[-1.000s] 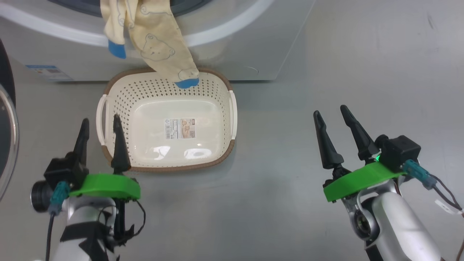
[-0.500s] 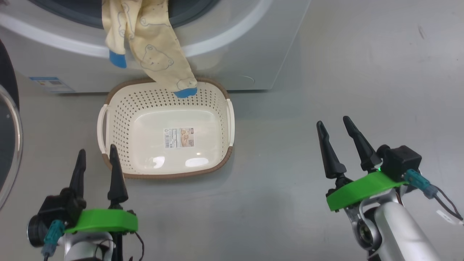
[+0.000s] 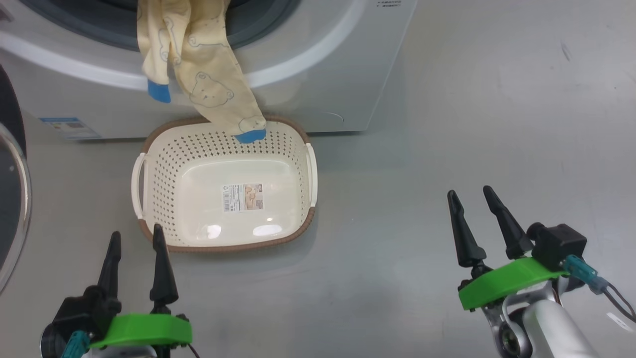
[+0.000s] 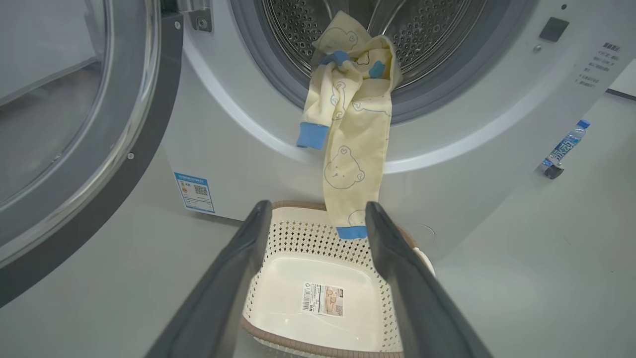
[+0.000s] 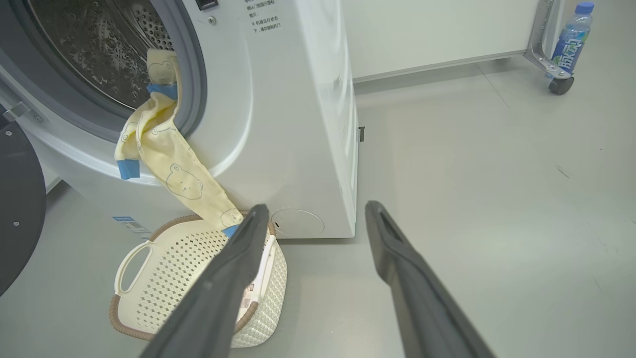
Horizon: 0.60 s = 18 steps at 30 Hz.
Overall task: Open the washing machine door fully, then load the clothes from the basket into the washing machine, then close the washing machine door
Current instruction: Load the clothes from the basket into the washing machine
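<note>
The clothes are a pale-yellow garment with blue cuffs. It hangs out of the washing machine drum, and one cuff reaches the back rim of the basket. The basket holds nothing but its label. In the left wrist view the clothes drape over the grey seal above the basket. The washing machine door stands swung open at the left. My left gripper is open just in front of the basket's near left corner. My right gripper is open over bare floor to the basket's right.
Grey floor lies all around. A water bottle stands beside a caster to the right of the machine, also in the right wrist view as the bottle. A blue label sticker marks the machine's lower front.
The head camera has shifted, bringing more of the machine into view. My left gripper has drawn back from the basket's left side to in front of it. The right gripper has also pulled back slightly.
</note>
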{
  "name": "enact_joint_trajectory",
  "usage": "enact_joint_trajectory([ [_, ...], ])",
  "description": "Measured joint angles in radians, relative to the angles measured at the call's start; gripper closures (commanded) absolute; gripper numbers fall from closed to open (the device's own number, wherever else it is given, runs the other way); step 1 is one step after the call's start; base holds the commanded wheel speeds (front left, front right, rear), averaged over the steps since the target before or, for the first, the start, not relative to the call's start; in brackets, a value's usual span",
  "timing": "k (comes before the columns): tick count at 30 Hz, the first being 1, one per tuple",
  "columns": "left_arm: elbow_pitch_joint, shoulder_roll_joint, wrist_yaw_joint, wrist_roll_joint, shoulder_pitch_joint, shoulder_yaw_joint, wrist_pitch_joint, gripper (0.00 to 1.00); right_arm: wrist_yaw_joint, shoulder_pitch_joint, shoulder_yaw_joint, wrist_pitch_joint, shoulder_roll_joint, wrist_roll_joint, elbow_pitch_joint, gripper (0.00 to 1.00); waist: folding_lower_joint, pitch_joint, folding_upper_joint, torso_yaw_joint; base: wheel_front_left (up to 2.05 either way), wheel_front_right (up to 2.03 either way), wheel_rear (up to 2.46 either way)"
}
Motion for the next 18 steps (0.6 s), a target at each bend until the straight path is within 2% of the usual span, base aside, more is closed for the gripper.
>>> enact_joint_trajectory([
  [7, -0.021, 0.0, 0.014, -0.001, 0.007, -0.015, 0.0, 0.0, 0.0, 0.007, -0.004, 0.0, 0.0, 0.0, 0.001, 0.0, 0.0, 0.008, 0.0, 0.005, 0.0, 0.0, 0.0],
  [18, -0.019, 0.0, 0.006, 0.011, 0.003, -0.021, 0.0, 0.0, 0.0, 0.008, 0.008, 0.0, 0.0, 0.007, 0.022, 0.0, 0.0, 0.022, 0.0, -0.015, 0.0, 0.0, 0.0],
])
